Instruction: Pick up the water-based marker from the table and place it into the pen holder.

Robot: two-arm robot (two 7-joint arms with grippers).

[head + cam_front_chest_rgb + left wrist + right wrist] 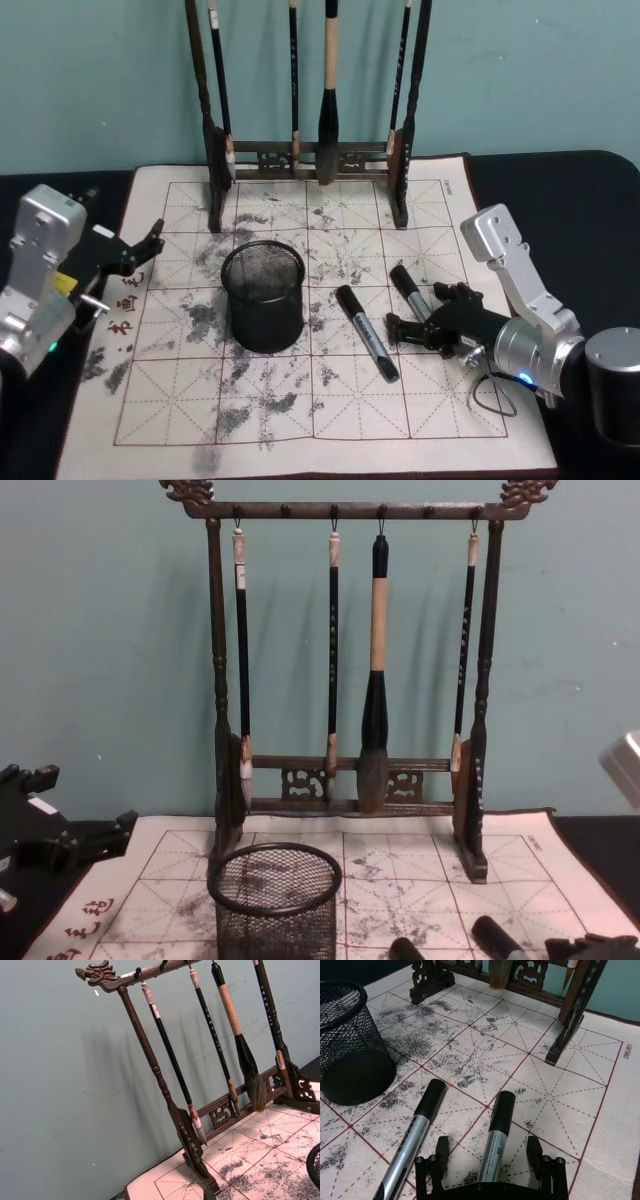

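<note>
right claw point(488, 1146) gapes astride the marker point(498, 1122), second marker point(415, 1135) just beside.

Plain teal wall point(100, 630), faint scuffs, soft shadows from the brush rack point(214, 680)

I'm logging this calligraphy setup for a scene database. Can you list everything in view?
table: 1, black, under everything
mat: 1, white with red grid and grey ink stains, on the table
brush rack: 1, dark wood, at the mat's far edge
brushes: 4, dark, one with a tan band, hanging from the rack
pen holder: 1, black mesh, mid-mat
markers: 2, black caps and grey barrels, lying right of the pen holder
left gripper: 1, black, open, over the mat's left edge
right gripper: 1, black, open, astride the right-hand marker
</note>
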